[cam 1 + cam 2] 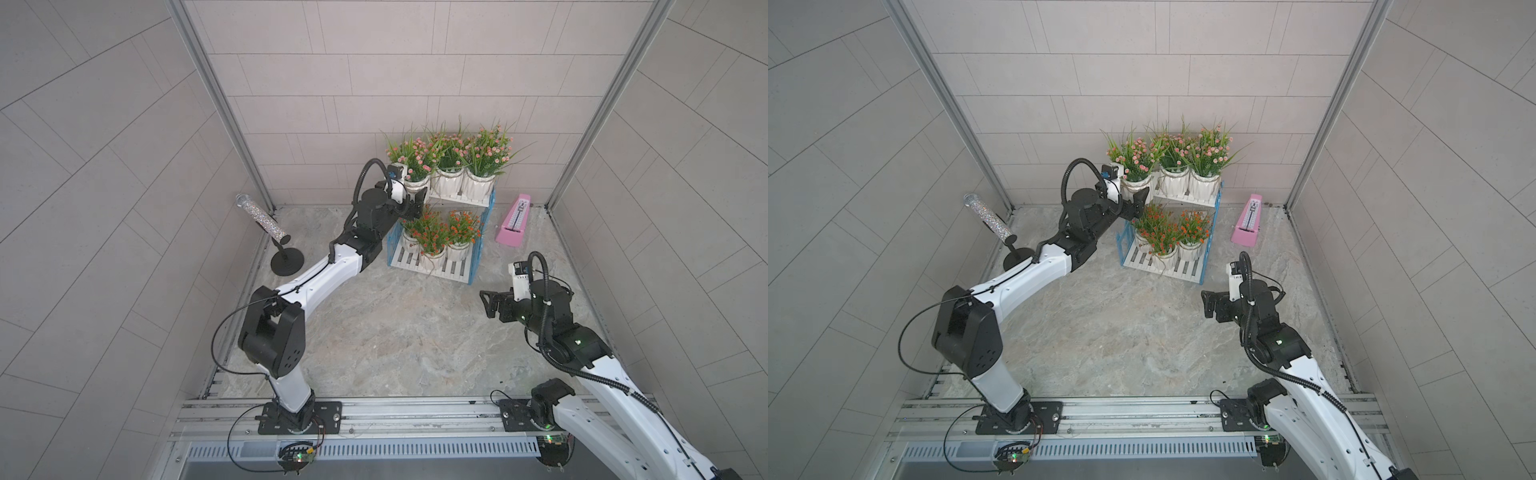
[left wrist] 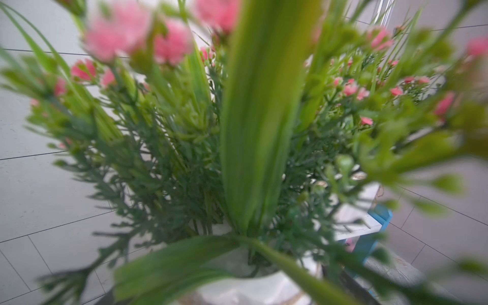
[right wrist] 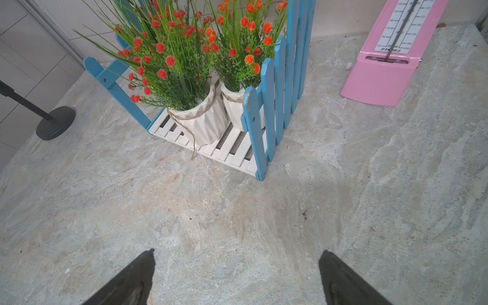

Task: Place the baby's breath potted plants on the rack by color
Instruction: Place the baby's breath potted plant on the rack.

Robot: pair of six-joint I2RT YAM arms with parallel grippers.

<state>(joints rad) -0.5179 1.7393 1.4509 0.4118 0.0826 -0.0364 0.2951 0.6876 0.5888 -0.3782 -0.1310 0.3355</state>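
Note:
The rack [image 1: 453,272] stands at the back of the table, white slats between light-blue sides. Three pink baby's breath potted plants fill its upper tier; the leftmost [image 1: 409,156] has its white pot [image 2: 253,287] between the fingers of my left gripper [image 1: 415,197]. The jaws stand apart, one on each side of the pot. Leaves blur most of the left wrist view. Orange plants [image 1: 430,237] [image 3: 169,60] sit on the lower tier, the left one partly behind my arm. My right gripper [image 1: 486,305] [image 3: 237,264] hovers open and empty over the table, in front of the rack's right end.
A pink metronome [image 1: 514,224] stands right of the rack near the back wall. A glittery tube on a black round-based stand [image 1: 262,218] leans at the back left. Tiled walls enclose the table on three sides.

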